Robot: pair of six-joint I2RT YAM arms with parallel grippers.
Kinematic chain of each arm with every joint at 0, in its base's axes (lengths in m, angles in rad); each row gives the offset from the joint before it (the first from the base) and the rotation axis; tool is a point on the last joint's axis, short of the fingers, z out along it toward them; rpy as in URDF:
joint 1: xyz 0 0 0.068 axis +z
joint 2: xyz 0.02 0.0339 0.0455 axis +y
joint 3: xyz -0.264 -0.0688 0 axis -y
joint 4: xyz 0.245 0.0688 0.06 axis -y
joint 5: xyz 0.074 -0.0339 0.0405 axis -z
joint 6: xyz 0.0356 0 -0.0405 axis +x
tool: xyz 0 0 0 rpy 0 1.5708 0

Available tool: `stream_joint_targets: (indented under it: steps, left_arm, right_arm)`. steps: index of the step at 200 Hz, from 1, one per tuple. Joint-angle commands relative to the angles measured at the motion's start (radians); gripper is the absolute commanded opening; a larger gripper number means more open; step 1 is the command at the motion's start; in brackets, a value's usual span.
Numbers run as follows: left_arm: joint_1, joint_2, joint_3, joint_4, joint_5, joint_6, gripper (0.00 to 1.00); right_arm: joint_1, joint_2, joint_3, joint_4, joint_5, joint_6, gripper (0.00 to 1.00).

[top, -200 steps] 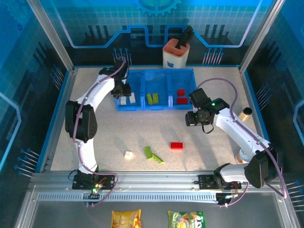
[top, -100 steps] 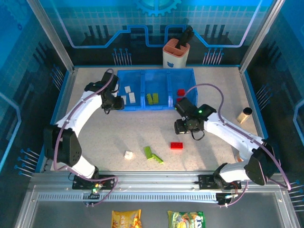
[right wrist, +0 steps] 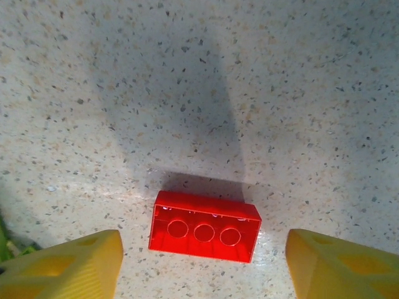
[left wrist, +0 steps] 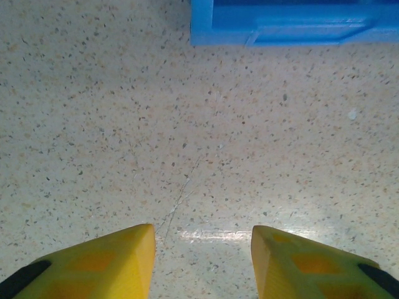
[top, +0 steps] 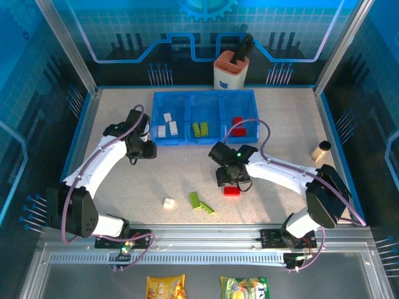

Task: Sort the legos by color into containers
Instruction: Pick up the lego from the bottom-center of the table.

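A red lego [top: 232, 191] lies upside down on the speckled table, and my right gripper [top: 229, 180] hovers right over it. In the right wrist view the red lego [right wrist: 204, 233] sits between my open yellow fingers [right wrist: 81, 268], untouched; the right gripper [right wrist: 204, 265] holds nothing. Two lime green legos [top: 200, 202] and a white lego [top: 168, 203] lie to its left. The blue tray [top: 187, 142] holds white legos [top: 166, 125] on the left, green legos [top: 199, 129] in the middle and red legos [top: 238, 126] on the right. My left gripper [top: 142, 152] is open over bare table [left wrist: 202, 249], just short of the tray's corner [left wrist: 280, 28].
An orange-and-white cup [top: 230, 71] with a black tool stands behind the tray. A small tan cylinder [top: 322, 150] sits at the right side. Two snack packets [top: 166, 286] lie below the front rail. Blue walls ring the table.
My right gripper swung from beside the tray's right end down to the loose red lego. My left gripper pulled back out of the left compartment to the table in front.
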Motion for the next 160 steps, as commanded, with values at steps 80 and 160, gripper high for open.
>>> stream_joint_targets:
  steps: [80, 160]
  left_arm:
    - [0.012, 0.010, -0.042, 0.081, 0.019, 0.041, 0.46]
    - [0.013, 0.013, -0.050, 0.084, 0.016, 0.042, 0.46]
  right_arm:
    - [0.048, 0.044, -0.117, 0.095, 0.021, 0.185, 0.87]
    - [0.048, 0.085, -0.180, 0.174, -0.015, 0.223, 0.85]
